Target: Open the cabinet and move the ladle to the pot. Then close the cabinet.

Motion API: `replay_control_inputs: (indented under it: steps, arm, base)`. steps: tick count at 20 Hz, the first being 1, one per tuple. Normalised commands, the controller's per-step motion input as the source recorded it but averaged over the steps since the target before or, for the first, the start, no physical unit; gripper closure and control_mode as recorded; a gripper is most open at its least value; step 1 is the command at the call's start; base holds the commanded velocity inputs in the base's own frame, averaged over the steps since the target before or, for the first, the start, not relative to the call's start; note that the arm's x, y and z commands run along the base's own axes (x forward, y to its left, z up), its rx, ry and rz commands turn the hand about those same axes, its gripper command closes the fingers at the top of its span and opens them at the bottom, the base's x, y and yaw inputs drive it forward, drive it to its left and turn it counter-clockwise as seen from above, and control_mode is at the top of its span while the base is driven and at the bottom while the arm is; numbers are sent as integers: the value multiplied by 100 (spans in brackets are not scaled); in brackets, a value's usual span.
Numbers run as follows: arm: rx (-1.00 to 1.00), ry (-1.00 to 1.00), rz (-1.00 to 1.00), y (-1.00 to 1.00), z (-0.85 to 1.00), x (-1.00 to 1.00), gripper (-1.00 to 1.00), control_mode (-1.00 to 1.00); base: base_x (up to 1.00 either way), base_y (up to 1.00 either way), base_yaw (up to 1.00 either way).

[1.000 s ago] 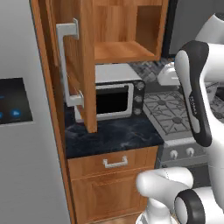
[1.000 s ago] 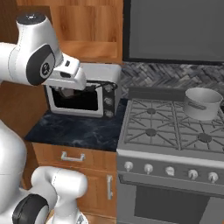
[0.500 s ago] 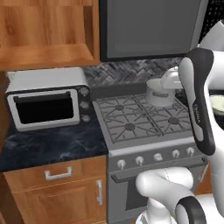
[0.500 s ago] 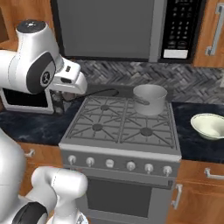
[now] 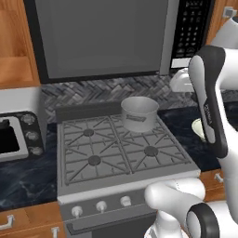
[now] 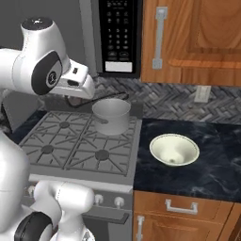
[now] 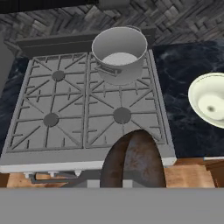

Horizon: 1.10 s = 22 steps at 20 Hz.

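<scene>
A simulated kitchen, described from the robot outward. Nearest the hand camera, the rusty brown bowl of a ladle (image 7: 133, 159) fills the lower middle of the hand view, hanging over the front edge of a grey gas stove (image 7: 65, 109). From the right base camera, the ladle's thin dark handle (image 6: 101, 98) runs out from the end effector (image 6: 75, 100), which sits at the end of the white arm above the stove's back left; its fingers are apart, gripping the ladle's bowl.

Beyond the ladle, on the stove's rear right burner, stands the pot (image 7: 120, 54), a short grey metal cylinder, upright and empty inside, with a small handle facing the front.

To the right of the stove, on the dark marbled counter (image 6: 212, 169), rests a cream bowl (image 6: 174, 150), apart from the pot.

Farthest back, a herringbone tile wall (image 5: 93, 90) rises behind the stove, with a black microwave panel (image 6: 118, 35) above, and beside it a closed wooden wall cabinet (image 6: 197, 42) with a vertical steel handle (image 6: 159, 37).
</scene>
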Motion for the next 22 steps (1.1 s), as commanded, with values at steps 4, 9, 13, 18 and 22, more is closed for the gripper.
replay_control_inputs:
  steps: [4,9,13,18,22]
  arm:
    - [0,0,0,0,0,0,100,100]
    - [5,0,1,-39,-27,14,100,-100]
    - [5,0,3,-11,-25,9,100,-100]
    - [2,0,7,0,-58,19,100,-100]
    - [1,0,12,4,-62,52,100,-100]
  base:
    - [-2,-48,0]
    - [0,0,0]
    - [0,0,0]
    - [0,0,0]
    - [0,0,0]
